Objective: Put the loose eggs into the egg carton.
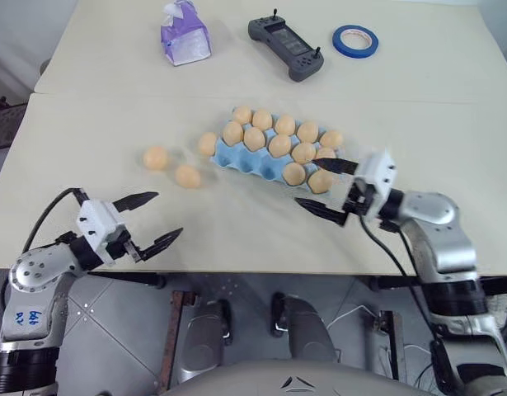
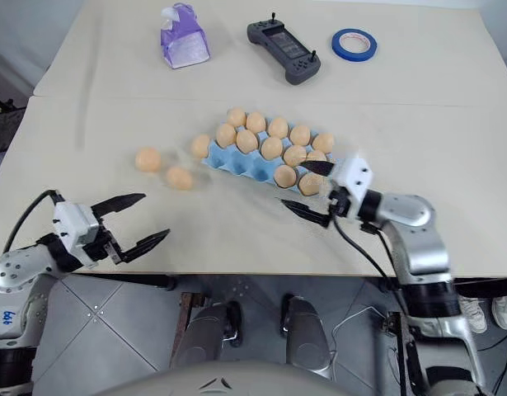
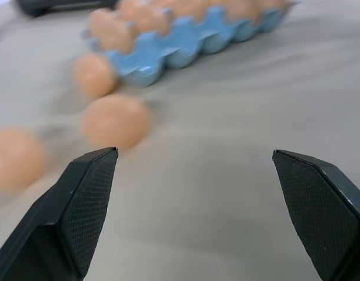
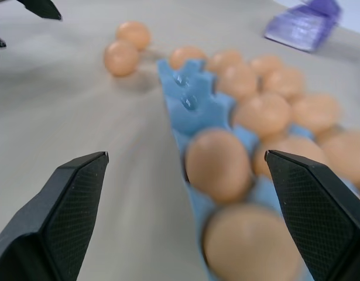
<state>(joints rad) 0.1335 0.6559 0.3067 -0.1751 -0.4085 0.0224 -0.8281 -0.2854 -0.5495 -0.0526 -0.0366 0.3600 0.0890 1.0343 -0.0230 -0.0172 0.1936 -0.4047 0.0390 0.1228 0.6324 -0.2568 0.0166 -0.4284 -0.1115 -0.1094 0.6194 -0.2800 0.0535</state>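
Beige table bears egg carton, loose eggs.

Wide-spread right claw over egg carton, three loose eggs beyond.
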